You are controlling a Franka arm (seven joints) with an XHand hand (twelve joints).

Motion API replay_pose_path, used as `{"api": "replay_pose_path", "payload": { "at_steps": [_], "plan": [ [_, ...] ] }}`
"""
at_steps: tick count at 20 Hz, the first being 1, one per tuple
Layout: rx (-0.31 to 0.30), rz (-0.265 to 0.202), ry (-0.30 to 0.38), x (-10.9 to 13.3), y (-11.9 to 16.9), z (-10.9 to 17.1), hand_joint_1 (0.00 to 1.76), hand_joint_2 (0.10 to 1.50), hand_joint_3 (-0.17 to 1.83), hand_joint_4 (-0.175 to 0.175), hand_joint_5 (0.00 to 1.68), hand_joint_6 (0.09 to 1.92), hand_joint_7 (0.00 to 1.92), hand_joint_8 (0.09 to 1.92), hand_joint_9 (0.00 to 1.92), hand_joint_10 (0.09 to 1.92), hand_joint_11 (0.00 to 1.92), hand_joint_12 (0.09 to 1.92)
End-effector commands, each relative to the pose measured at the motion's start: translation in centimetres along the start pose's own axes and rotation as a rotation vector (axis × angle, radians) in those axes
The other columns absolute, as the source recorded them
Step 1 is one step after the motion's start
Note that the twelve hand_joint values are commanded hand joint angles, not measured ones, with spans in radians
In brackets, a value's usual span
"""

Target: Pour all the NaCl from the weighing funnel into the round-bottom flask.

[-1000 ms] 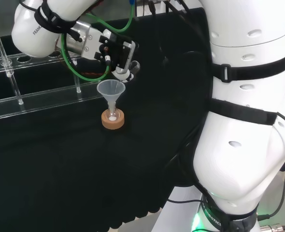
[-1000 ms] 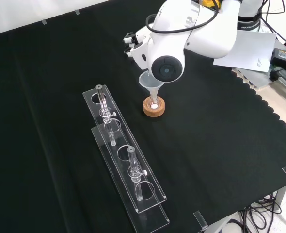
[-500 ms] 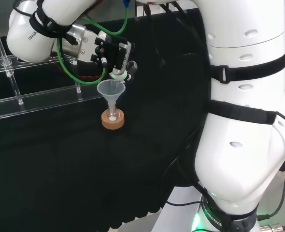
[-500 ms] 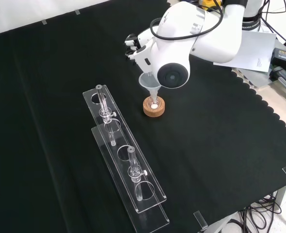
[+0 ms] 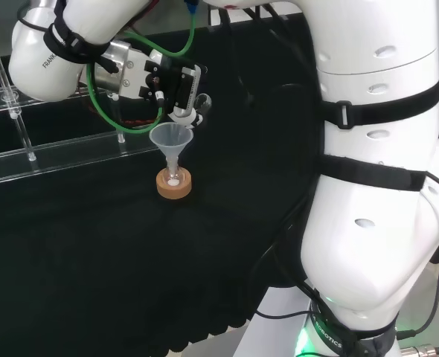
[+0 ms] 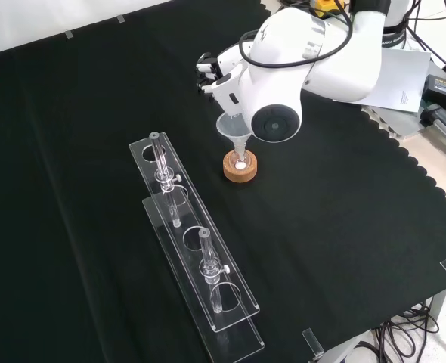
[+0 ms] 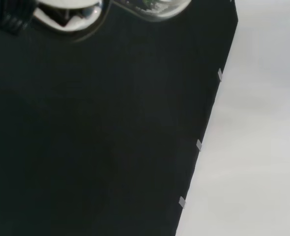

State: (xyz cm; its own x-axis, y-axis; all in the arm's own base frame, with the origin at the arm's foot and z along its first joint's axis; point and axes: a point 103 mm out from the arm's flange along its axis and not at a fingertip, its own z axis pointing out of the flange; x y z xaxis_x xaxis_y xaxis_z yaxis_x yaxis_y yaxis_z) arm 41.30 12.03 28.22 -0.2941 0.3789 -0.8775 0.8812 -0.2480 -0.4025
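- The fingers (image 5: 192,113) curl around a small pale object that sits just above the rim of the glass funnel (image 5: 170,138); I cannot tell for sure that this is the weighing funnel.
- In the head view, the hand (image 5: 176,88) hangs at roughly 12 o'clock from the glass funnel, tilted down toward it.
- The glass funnel stands upright with its stem in the neck of the round-bottom flask (image 5: 174,179), where white powder shows at the bottom.
- The flask sits in a cork ring (image 6: 240,167) on the tabletop (image 6: 344,197).
- In the front view, a clear acrylic rack (image 6: 196,249) holding upright glass tubes lies at about 8 o'clock from the cork ring, well apart.
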Motion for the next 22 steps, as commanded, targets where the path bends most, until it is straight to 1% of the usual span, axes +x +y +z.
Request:
{"api": "replay_pose_path", "payload": {
  "at_steps": [1,15,19,22],
  "plan": [
    [0.0,0.004,-0.017,0.07,-0.08,-0.16,1.08,0.71,0.68,0.175,1.13,0.93,0.63,0.63,1.03,0.25,0.87,1.01],
    [0.001,0.016,-0.068,-0.04,-0.41,-0.83,1.08,0.7,0.68,0.175,1.13,0.93,0.63,0.64,1.03,0.24,0.88,1.0],
    [0.004,0.015,-0.074,0.09,-0.45,-0.89,1.08,0.7,0.68,0.175,1.13,0.93,0.63,0.64,1.03,0.24,0.88,1.0],
    [0.001,0.015,-0.065,0.04,-0.5,-0.91,1.08,0.7,0.68,0.175,1.13,0.93,0.63,0.64,1.03,0.24,0.88,1.0]
  ]
}}
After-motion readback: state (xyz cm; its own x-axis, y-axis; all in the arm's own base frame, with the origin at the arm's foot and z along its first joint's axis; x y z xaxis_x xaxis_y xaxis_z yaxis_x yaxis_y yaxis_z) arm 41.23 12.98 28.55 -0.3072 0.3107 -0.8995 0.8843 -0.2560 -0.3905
